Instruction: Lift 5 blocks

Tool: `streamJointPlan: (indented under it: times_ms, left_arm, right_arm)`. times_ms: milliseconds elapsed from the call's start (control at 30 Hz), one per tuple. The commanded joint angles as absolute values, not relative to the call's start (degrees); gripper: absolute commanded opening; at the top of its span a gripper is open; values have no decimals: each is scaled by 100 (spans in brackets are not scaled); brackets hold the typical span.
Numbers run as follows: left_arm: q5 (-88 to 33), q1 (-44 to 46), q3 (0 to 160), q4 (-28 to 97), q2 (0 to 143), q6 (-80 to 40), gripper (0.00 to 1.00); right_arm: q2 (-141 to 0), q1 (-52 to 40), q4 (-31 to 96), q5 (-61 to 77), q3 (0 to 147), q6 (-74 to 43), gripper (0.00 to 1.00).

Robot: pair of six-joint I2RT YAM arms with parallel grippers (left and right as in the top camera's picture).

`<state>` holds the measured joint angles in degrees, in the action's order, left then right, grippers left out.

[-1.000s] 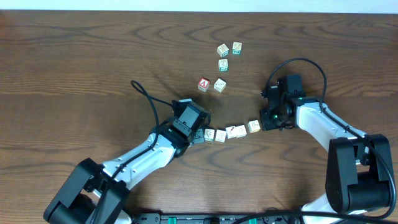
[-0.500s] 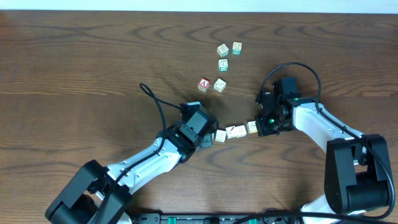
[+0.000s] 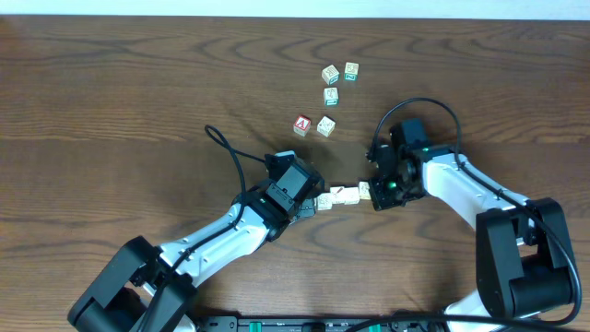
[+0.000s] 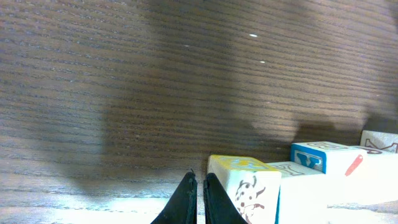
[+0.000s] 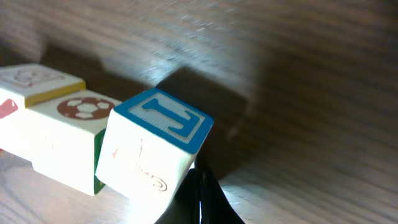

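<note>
A short row of pale blocks (image 3: 345,195) lies end to end between my two grippers in the overhead view. My left gripper (image 3: 312,205) is shut and empty, its tip against the row's left end. In the left wrist view its gripper (image 4: 200,198) sits just left of a block with a spotted dog (image 4: 246,186); a blue-lettered block (image 4: 317,158) and one with a red stroke (image 4: 367,171) follow. My right gripper (image 3: 372,193) is shut and presses the right end. In its wrist view the gripper (image 5: 200,200) sits under a tilted blue-topped block (image 5: 155,146), beside a football block (image 5: 68,137).
Farther back lie a cube with a red "A" (image 3: 302,125) and several loose cubes (image 3: 331,96). The left arm's black cable (image 3: 226,152) loops over the wood. The table's far edge (image 3: 295,17) runs along the top.
Both grippers have moved toward each other. The right one slid left pushing the end block, the left one came right, and the row of blocks is now squeezed shorter.
</note>
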<state>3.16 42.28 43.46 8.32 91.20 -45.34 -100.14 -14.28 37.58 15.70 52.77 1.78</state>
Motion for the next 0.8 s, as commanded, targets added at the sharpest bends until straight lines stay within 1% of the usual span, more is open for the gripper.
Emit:
streamJointPlan:
  times_ms: [0,200,433,633,767]
  left_arm:
    - [349,4235,4285,851,9203,-4729,8]
    - [349,4237,4285,886,9251,-4838,8]
    - [395,4235,4285,884,9253,-4821,8]
    - [416,4235,4285,884,9255,-4250,9]
    - [460,4235,4285,860,9262,-4202,11]
  right_arm:
    - [-10086,-1566,3811,1369,5256,86,1]
    - [-10084,-1575,3848,1308,5253,89,1]
    - [-10086,-1413,3802,659,5256,-80,1]
    - [-10086,-1146,3503,589,5256,198,1]
    - [-10086,-1081,3426,742,5256,355,1]
